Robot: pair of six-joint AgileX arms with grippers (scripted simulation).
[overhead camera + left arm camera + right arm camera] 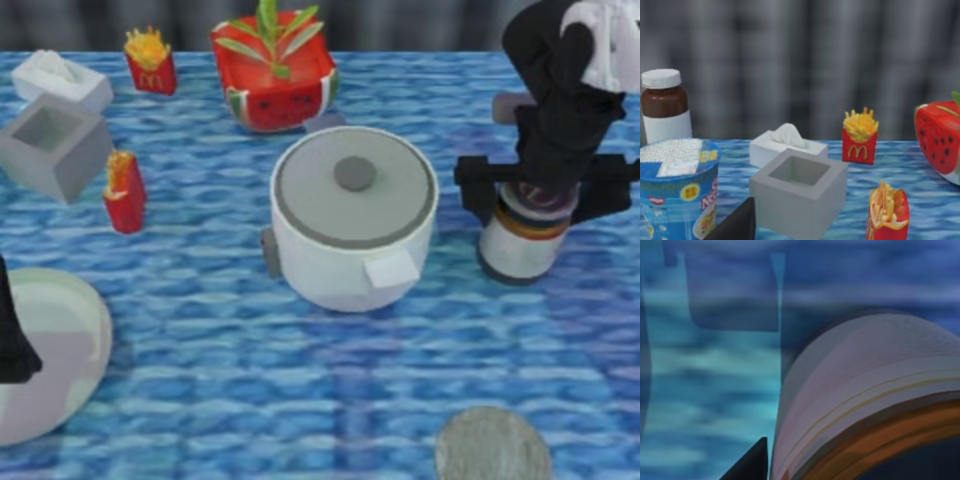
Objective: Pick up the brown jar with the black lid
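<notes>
The brown jar (pixel 518 248) stands upright on the blue table at the right, showing a white label, an amber band and a dark base. Its black lid (pixel 540 203) is mostly hidden under my right gripper (pixel 546 190), which hangs straight over it with jaws spread wider than the jar, one on each side. In the right wrist view the jar's label (pixel 865 380) and amber shoulder (pixel 900 445) fill the lower right of the frame. One dark fingertip (pixel 754 465) sits just beside the label with a thin gap. My left gripper (pixel 12 345) is parked at the left edge, open and empty.
A big white pot (pixel 352 220) with a grey lid stands left of the jar. Behind are a watermelon planter (pixel 275 75), two fries boxes (pixel 150 60) (pixel 124 192), a grey cube box (pixel 52 145) and tissues (pixel 62 78). A plate (pixel 60 350) lies front left, a grey disc (pixel 492 445) front right.
</notes>
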